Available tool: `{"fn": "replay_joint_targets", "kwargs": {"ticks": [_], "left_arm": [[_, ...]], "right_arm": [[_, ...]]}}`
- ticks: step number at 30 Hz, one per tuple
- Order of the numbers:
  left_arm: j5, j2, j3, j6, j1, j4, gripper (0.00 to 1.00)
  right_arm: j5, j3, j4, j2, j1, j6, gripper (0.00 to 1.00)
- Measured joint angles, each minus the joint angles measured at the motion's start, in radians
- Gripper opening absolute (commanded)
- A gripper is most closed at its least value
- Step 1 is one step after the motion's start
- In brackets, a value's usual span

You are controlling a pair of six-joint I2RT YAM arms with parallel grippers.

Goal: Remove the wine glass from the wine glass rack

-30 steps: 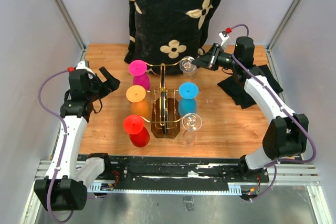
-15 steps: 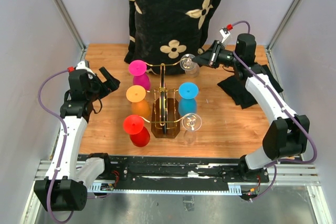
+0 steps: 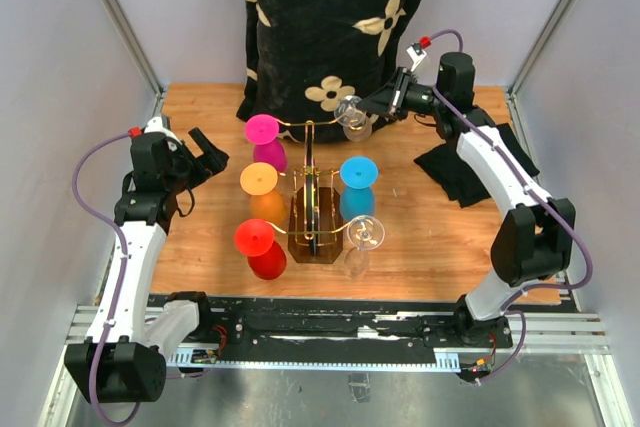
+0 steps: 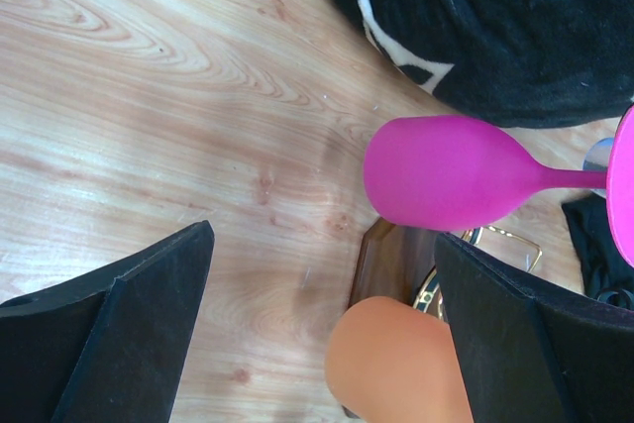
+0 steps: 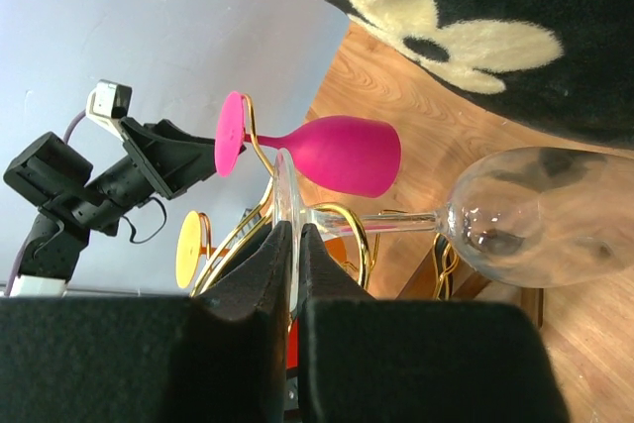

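- The right hand (image 5: 294, 233) is clamped tight on the flat foot of a clear wine glass (image 5: 530, 217), fingers pressed together on either side of the disc.
- That clear wine glass hangs upside down in the air, bowl pointing down toward the bench top.
- From above, it sits right at the tip of the far right arm of the wine glass rack (image 3: 305, 232). In the wrist view the stem crosses in front of a gold curl, so there's no telling whether it's actually free of the wire.
- The left hand (image 3: 208, 152) hangs off to the left of the rack with its fingers wide apart, holding nothing.
- On the rack's left side are a pink glass (image 3: 264, 133), an orange glass (image 3: 259, 179) and a red glass (image 3: 255, 238).
- On its right side are a blue glass (image 3: 359, 173) and a second clear glass (image 3: 365, 233), nearer the arm bases.
- The rack stands upright around the middle of the bench on its dark brown base.
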Motion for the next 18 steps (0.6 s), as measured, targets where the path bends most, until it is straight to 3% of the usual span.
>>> {"fn": "replay_joint_targets", "kwargs": {"ticks": [11,18], "left_arm": [[-0.003,0.0,0.0,0.007,0.0,-0.001,1.0],[0.001,-0.002,0.0,0.007,0.0,-0.001,1.0]], "right_arm": [[-0.016,0.038,-0.028,0.037,0.022,-0.003,0.01],[-0.025,-0.011,-0.055,-0.039,0.085,-0.023,0.01]]}}
